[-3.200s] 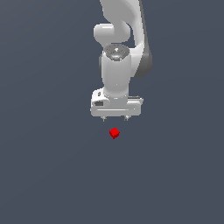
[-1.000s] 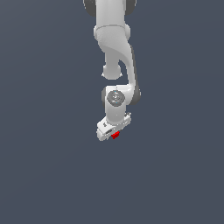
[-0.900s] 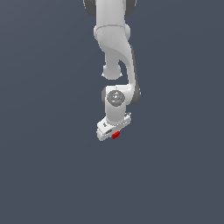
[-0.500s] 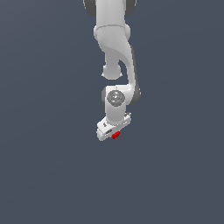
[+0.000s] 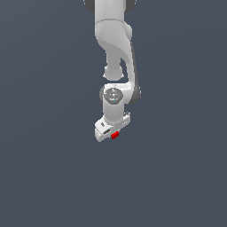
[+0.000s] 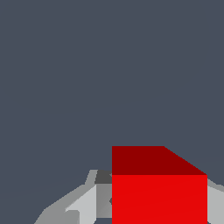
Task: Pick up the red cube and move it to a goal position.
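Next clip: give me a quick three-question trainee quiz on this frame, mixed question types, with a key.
1. True or false: the red cube lies apart from the gripper.
2. Multiple choice: in the wrist view, the red cube appears (a) far off and tiny, (b) close up between the fingers, (c) not at all.
3. What colour is the arm?

Key:
1. False. The cube sits right at the gripper's tip.
2. b
3. White.

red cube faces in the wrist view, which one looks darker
The receding face of the small bright red plain cube is darker; the face turned to the camera is brighter red and sits between the white tool's fingers.
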`<act>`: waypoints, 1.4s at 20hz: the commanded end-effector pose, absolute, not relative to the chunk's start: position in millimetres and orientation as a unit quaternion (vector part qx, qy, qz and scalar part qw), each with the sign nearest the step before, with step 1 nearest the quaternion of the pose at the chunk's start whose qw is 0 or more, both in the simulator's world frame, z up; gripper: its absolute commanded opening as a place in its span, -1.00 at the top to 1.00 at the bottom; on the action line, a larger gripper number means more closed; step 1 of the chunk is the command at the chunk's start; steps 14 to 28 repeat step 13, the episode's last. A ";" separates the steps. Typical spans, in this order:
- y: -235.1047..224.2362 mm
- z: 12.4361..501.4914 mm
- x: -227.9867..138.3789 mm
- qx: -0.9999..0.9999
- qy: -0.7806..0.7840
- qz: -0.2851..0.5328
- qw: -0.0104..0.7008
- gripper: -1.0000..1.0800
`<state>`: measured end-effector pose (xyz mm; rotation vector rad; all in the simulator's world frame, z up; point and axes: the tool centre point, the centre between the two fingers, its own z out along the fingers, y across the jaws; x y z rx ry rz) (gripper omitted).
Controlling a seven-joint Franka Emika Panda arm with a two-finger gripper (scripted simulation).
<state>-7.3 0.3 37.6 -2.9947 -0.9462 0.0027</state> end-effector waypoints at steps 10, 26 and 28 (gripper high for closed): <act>-40.4 88.7 -0.9 -0.954 -0.301 0.000 0.000 1.00; -40.9 89.3 0.1 -0.954 -0.301 0.000 0.000 1.00; -40.9 89.3 0.1 -0.954 -0.301 0.000 0.000 1.00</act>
